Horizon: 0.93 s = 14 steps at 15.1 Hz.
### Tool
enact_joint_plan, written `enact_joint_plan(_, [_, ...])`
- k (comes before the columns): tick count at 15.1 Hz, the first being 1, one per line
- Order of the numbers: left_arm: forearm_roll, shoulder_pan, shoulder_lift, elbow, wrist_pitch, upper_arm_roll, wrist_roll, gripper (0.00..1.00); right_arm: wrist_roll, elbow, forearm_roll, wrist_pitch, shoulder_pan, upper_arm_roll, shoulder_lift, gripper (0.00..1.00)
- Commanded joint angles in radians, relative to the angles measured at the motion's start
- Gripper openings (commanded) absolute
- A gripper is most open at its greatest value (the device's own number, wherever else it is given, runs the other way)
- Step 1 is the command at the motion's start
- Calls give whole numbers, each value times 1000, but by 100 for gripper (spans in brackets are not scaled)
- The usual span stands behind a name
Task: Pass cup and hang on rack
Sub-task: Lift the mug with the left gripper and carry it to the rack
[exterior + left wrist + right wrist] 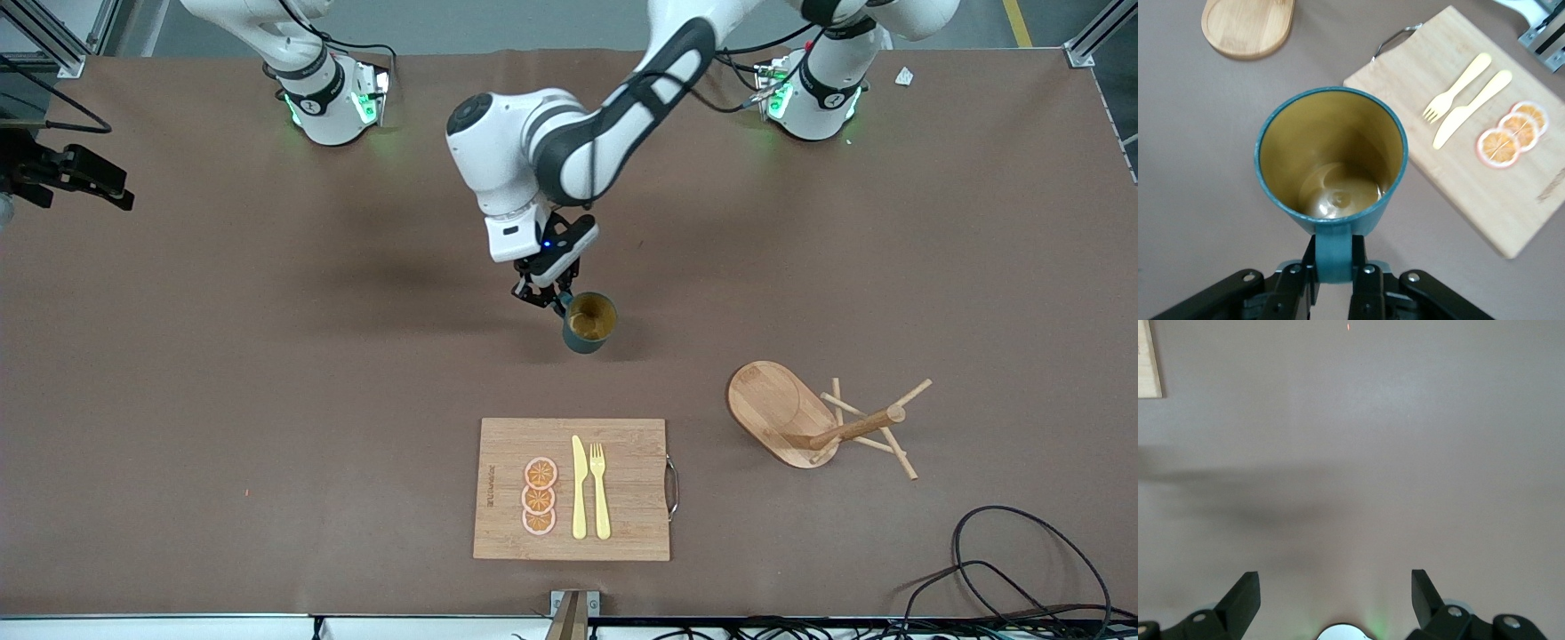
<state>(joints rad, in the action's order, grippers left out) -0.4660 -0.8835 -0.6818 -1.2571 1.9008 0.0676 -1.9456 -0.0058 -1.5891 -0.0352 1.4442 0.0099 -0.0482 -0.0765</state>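
The dark teal cup (589, 322) with its mustard-yellow inside is at the table's middle, mouth up. My left gripper (544, 298) is shut on its small side handle (1333, 250), one finger on each side; the open mouth (1331, 153) fills the left wrist view. The cup is held clear of the table. The bamboo rack (782, 411) stands upright, nearer the front camera and toward the left arm's end, its post (858, 427) and pegs off the table; its oval base (1248, 27) also shows. My right gripper (1335, 583) is open over bare table.
A rectangular bamboo cutting board (622, 524) lies near the table's front edge, carrying a yellow knife (579, 487), a yellow fork (599, 489) and three orange slices (539, 496). Black cables (1022, 569) coil at the front corner toward the left arm's end.
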Motion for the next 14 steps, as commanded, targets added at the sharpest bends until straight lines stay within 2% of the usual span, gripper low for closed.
enact_joint_plan(1, [140,76,106,-34,-8,3,126,0,-16,-5,6,4,-16,1,-26,100])
enact_joint_plan(3, [229,141,157,-36,-8,6,207,0,-16,-3,15,2,-16,2,-26,100])
enact_joint_plan(8, [556,317,232,-34,-3,8,371,0,-54,1,49,-5,-37,-1,-25,100])
enact_joint_plan(14, [909,521,257,-38,-25,9,604,0,-85,1,47,-7,-39,1,-26,100])
